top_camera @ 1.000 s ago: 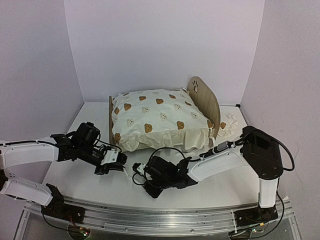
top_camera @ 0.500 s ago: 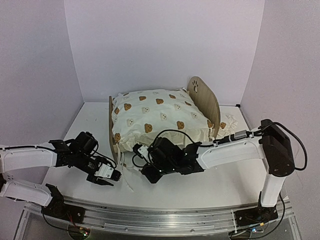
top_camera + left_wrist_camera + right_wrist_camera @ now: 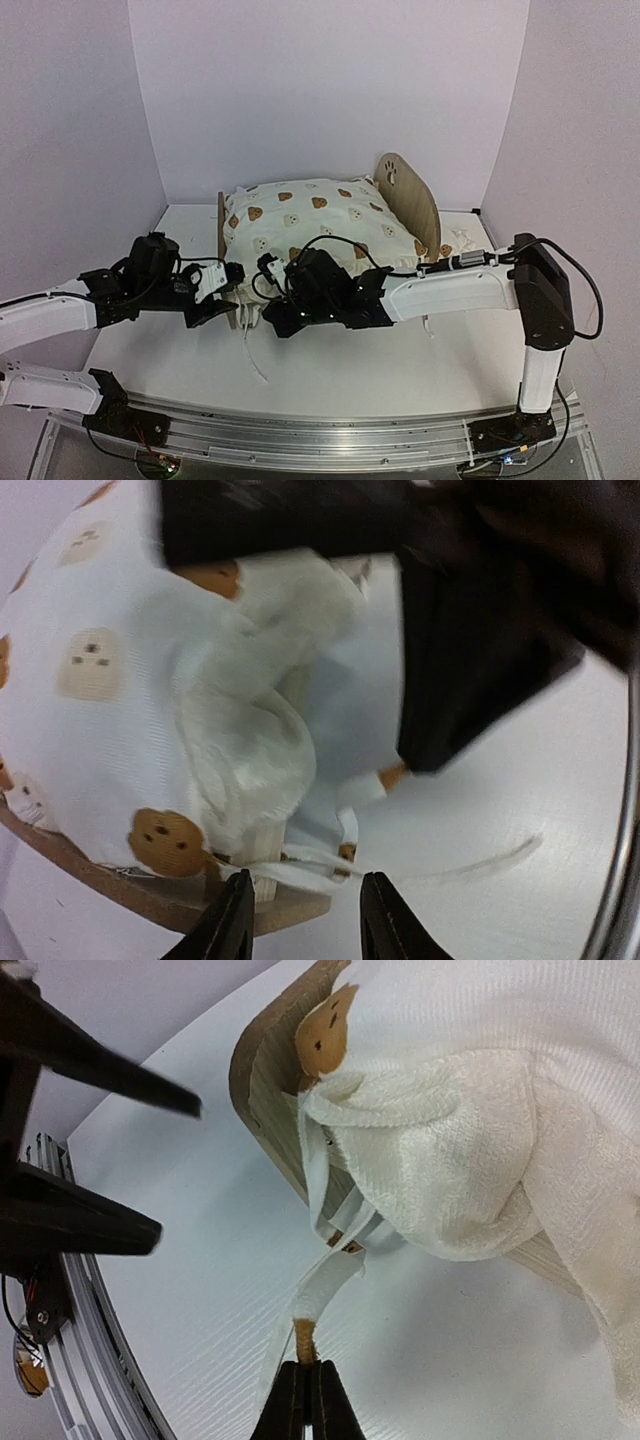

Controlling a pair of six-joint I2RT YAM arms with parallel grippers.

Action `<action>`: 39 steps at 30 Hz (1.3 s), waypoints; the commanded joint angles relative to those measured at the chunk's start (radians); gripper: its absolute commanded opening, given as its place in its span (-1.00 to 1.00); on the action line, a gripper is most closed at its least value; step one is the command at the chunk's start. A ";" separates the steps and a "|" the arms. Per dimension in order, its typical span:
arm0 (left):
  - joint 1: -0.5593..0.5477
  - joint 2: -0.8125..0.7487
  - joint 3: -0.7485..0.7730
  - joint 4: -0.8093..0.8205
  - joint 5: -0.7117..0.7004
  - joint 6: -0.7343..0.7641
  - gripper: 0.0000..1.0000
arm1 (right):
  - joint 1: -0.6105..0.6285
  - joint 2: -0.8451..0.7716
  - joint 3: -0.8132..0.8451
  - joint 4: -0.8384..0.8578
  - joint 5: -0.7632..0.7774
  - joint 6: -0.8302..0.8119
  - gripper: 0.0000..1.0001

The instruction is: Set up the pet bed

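Pet bed (image 3: 320, 235) on the white table (image 3: 400, 360), centred beyond both arm bases, long side toward the camera.

Step in hand, by judgement: tying down a corner of the duvet (image 3: 345, 215) at the bed's left end, not yet done.

From left to right:
- **Left gripper** (image 3: 305, 900): just short of the bed's left end, fingers parted, nothing between them.
- **Left end board** (image 3: 220, 235): thin pale wood, upright.
- **Tie string** (image 3: 322, 1278): hanging from the duvet corner at that end, its brown-tipped free end pinched in the right gripper.
- **Right gripper** (image 3: 305, 1390): fingers closed tight on the string, just in front of the bed's near-left corner.
- **Second string** (image 3: 252, 360): loose on the table in front of the same corner.

Next move, by judgement: string held taut by the right gripper, left gripper brought in to catch the slack near the board. Jaws to close only once around the cloth strip. Fine alignment needed, both grippers close together at that corner.

Duvet cream, printed with brown and pale bear faces, puffed high over the whole bed, fleecy edge bunched at the left end. Right end board (image 3: 405, 195) rounded, paw print near the top. Small cream bundle (image 3: 462, 243) just beyond the bed's right end, too small to identify.
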 commanded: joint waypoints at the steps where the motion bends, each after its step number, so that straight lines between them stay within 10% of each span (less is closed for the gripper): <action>1: 0.002 -0.014 0.121 -0.050 0.008 -0.739 -0.25 | 0.002 -0.020 -0.030 0.100 0.060 0.080 -1.00; 5: -0.011 -0.006 -0.016 0.093 -0.006 -0.996 -0.33 | 0.002 -0.008 -0.049 0.157 0.043 0.091 -1.00; 15: -0.041 0.146 -0.166 0.335 -0.132 -1.107 -0.47 | -0.028 0.112 0.050 0.211 -0.001 0.103 -1.00; 23: 0.103 0.234 -0.125 0.370 -0.277 -0.982 -0.46 | -0.056 0.232 0.171 0.223 -0.069 0.092 -1.00; 39: 0.307 0.299 -0.078 0.375 0.016 -0.882 -0.50 | -0.079 0.466 0.464 0.237 -0.158 0.123 -1.00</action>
